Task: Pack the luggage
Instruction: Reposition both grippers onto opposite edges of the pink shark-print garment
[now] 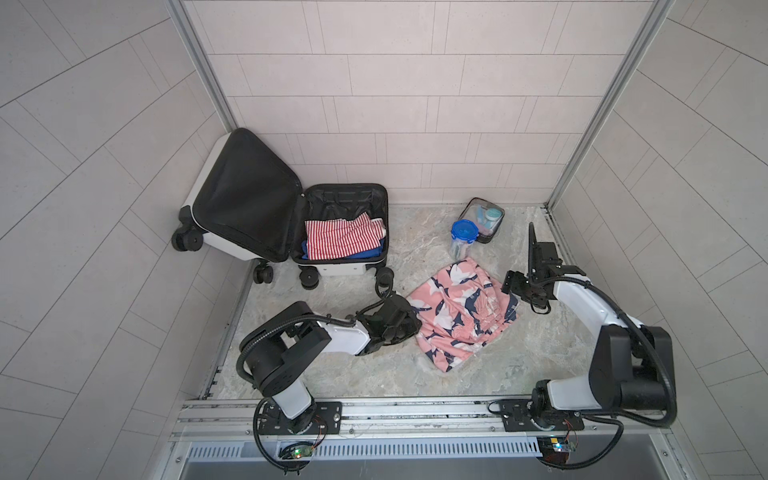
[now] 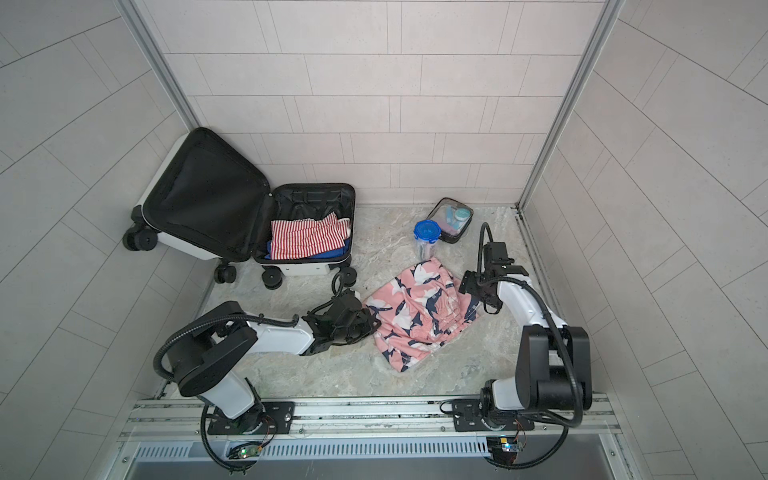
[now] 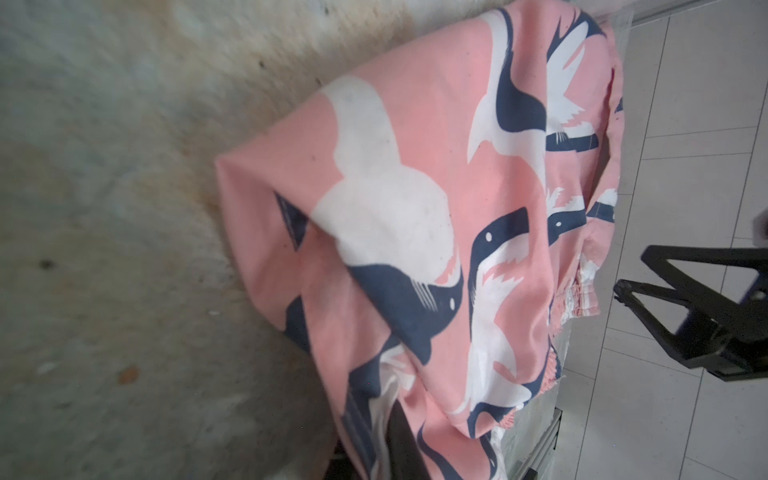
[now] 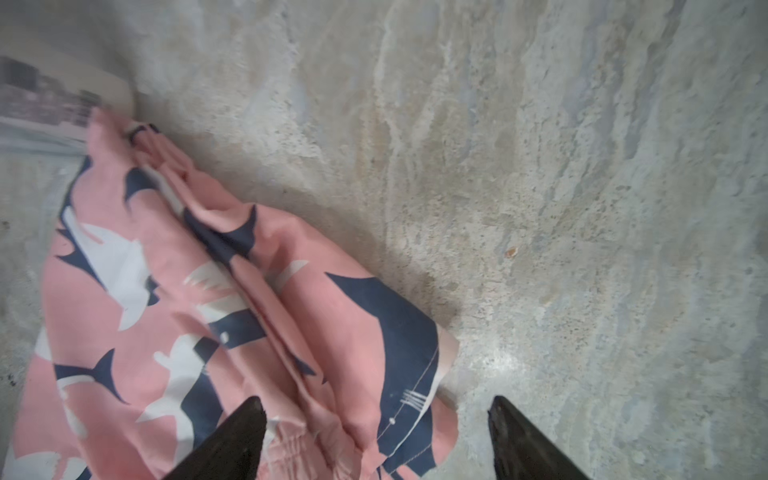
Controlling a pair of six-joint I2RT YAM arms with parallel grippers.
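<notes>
The luggage (image 1: 343, 271) (image 2: 308, 269) lies open at the back left, white shell, black lining, lid leaning on the corner walls. A pink garment (image 1: 461, 311) (image 2: 419, 309) (image 3: 415, 199) (image 4: 199, 316) with a white and navy bird print lies crumpled on the stone floor between my arms. My left gripper (image 1: 409, 323) (image 2: 370, 323) (image 3: 399, 449) is shut on the garment's left edge, and cloth drapes over its dark finger. My right gripper (image 1: 513, 287) (image 2: 471, 286) (image 4: 376, 401) stands open at the garment's right edge, one fingertip over cloth and one over bare floor.
A red and white striped cloth (image 1: 340, 239) lies in the luggage on something blue. A clear container with a blue lid (image 1: 463, 237) and a clear toiletry pouch (image 1: 484, 218) stand behind the garment. Tiled walls close in three sides, and a metal rail (image 1: 415, 409) runs along the front.
</notes>
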